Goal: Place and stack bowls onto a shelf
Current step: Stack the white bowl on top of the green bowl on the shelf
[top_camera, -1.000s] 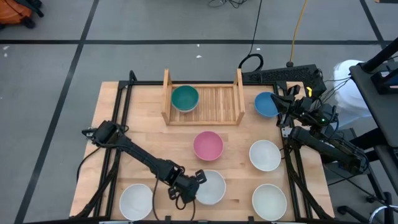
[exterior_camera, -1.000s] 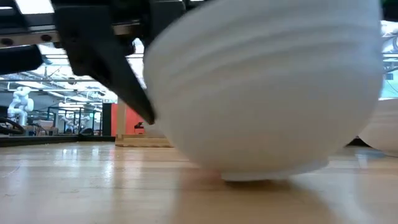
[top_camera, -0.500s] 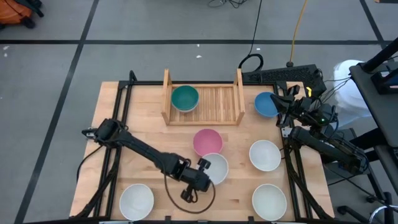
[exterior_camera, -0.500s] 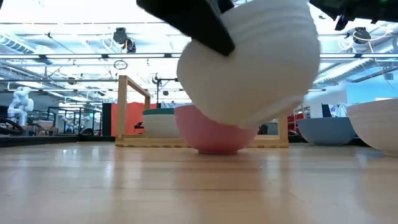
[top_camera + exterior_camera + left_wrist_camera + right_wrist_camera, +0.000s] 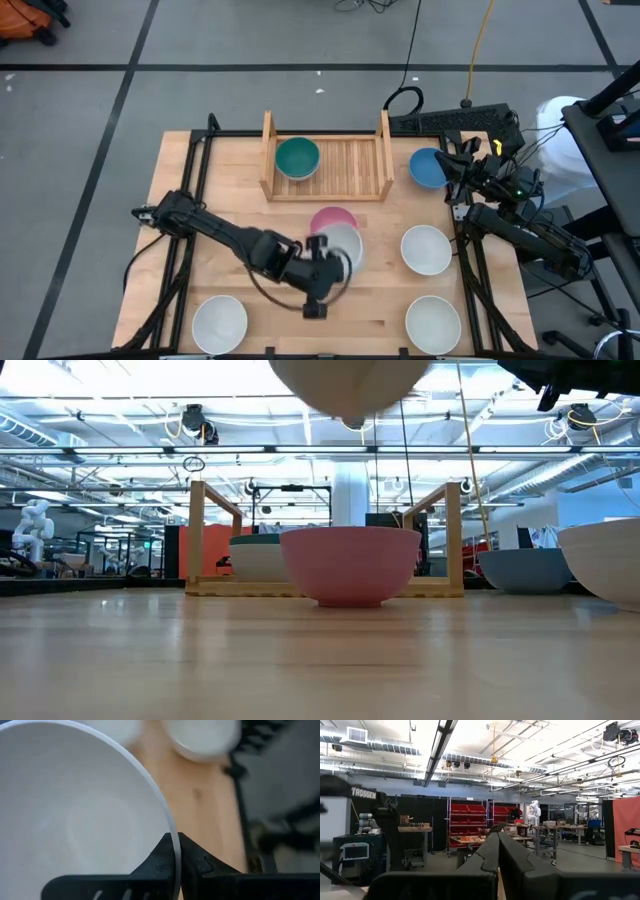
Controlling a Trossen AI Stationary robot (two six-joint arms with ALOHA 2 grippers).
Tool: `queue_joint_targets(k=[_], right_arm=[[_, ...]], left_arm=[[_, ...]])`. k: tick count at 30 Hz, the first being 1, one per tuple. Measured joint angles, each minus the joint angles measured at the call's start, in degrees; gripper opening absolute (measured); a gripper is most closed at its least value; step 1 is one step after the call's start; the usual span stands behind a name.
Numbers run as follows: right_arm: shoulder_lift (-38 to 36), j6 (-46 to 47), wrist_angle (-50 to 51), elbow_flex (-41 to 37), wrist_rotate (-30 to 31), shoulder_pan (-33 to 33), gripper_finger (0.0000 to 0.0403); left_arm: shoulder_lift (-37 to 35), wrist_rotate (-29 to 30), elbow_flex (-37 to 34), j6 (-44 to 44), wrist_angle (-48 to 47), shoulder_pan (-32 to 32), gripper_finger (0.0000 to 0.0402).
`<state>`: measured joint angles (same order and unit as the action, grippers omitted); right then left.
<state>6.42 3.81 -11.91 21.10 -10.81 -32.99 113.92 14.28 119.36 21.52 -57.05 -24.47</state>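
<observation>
From above, we take the pink bowl as our landmark. The left tool pinches the rim of a white bowl, which now overlaps the pink bowl's near edge; a second ago that bowl sat on the tabletop well nearer the front edge than the pink one, and half a second ago it had just reached it. Beyond the pink bowl stands the shelf, with the teal bowl in its left half. To the pink bowl's right and farther back is the blue bowl, with the right tool parked just beside it, unmoved. Three more white bowls rest on the tabletop: one to the right of the pink bowl, one at the front right, one at the front left.

At tabletop height, we see the pink bowl whole, where before the white bowl hid it; only the white bowl's underside shows, hanging clear above it. The shelf stands behind.

From the left wrist, we see the fingers clamped on the white bowl's rim.

From the right wrist, the fingers are pressed together, empty, facing the room.
</observation>
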Motion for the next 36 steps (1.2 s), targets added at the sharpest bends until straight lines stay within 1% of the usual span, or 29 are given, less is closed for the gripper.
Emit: queue_joint_targets(k=[4,6,8,10,14,16,20,22,27,30,34,36], right_arm=[[-0.01,0.02,-0.06,0.0,0.0,-0.02,0.0],[-0.01,0.02,-0.06,0.0,0.0,-0.01,0.0],[0.0,0.02,-0.06,0.0,0.0,-0.02,0.0],[-0.01,0.02,-0.06,0.0,0.0,0.0,0.0],[-0.01,0.04,-0.06,0.0,0.0,0.0,0.0],[-0.01,0.03,-0.06,0.0,0.0,-0.02,0.0],[0.02,0.89,-0.06,0.0,0.0,-0.02,0.0],[0.0,1.72,-0.05,0.0,0.01,-0.01,0.0],[0.0,1.6,-0.06,0.0,0.29,-0.02,0.0],[0.02,1.55,-0.12,0.0,0.33,-0.02,0.0],[0.0,1.52,-0.25,0.0,0.43,0.0,0.0],[-0.01,0.94,-0.28,0.0,0.44,-0.02,0.0]], left_arm=[[-0.08,8.06,7.7,8.99,-11.68,2.87,0.0006],[-0.08,9.84,10.03,13.27,-16.76,5.07,0.0006],[-0.08,10.14,11.83,15.73,-20.85,7.56,0.0006],[-0.08,10.29,12.97,16.26,-23.15,10.47,0.0006],[-0.06,10.28,14.53,9.88,-24.32,16.59,0.0006],[-0.08,8.84,15.12,8.21,-24.37,20.25,0.0006],[-0.06,0.31,15.2,5.38,-25.31,28.34,0.0006],[-0.06,-2.07,15.2,3.61,-26.11,31.91,0.0006],[-0.06,-3.37,15.2,-4.24,-26.91,39.33,0.0006],[-0.06,-3.91,15.2,-7.34,-27.0,42.84,0.0006],[-0.06,-7.12,13.35,-9.04,-26.59,46.13,0.0006],[-0.06,-7.57,11.42,-9.37,-26.34,47.1,0.0006]])
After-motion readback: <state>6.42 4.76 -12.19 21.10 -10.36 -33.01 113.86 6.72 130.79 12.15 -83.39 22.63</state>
